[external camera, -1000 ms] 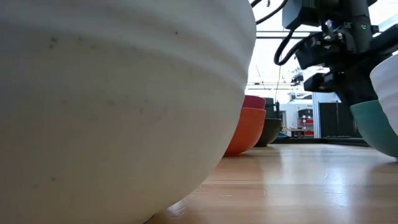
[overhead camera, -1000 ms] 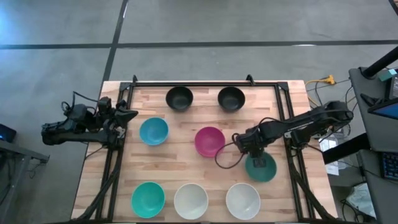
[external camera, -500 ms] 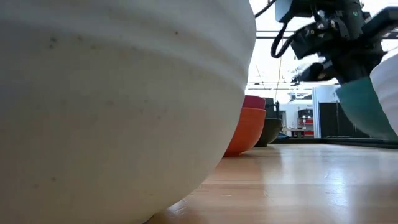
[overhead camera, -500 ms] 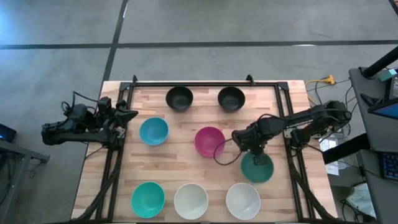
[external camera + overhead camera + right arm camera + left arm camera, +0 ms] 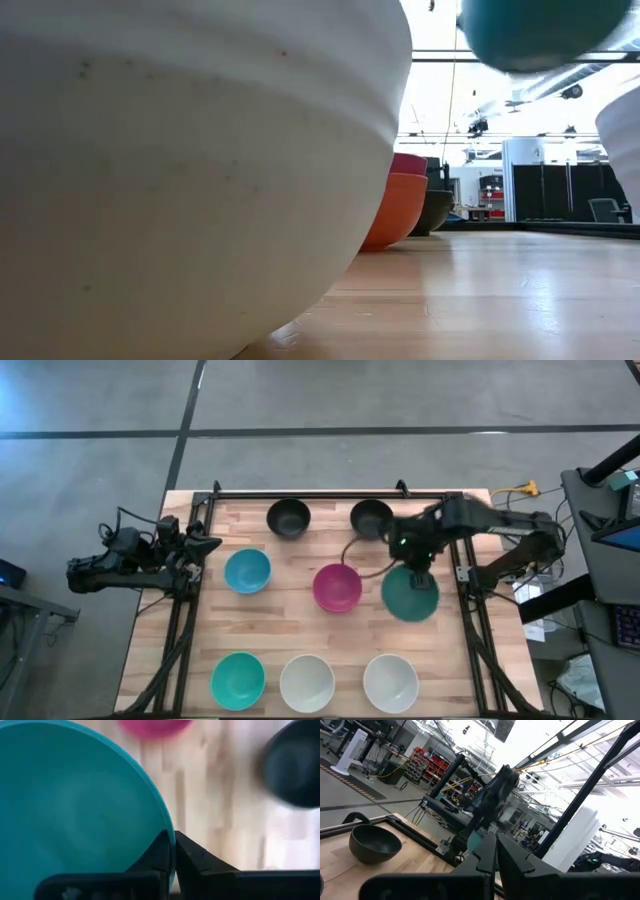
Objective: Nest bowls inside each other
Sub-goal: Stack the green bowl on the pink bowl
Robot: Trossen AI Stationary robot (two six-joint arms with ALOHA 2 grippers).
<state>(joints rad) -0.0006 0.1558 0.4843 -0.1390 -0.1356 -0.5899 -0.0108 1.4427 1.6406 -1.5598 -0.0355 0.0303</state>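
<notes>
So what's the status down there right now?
Right hand shut on teal bowl, lifted clear of the table. Left hand parked at table's left edge. Magenta bowl alongside, nothing blocking.

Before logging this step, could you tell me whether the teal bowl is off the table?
Yes: the teal bowl hangs airborne, pinched by the right hand.

From the low camera a big white bowl (image 5: 190, 160) fills most of the picture and hides much of the desk (image 5: 480, 300); the teal bowl (image 5: 540, 30) is cut off at the top edge; the right arm (image 5: 480, 520) looks blurry from above.
</notes>
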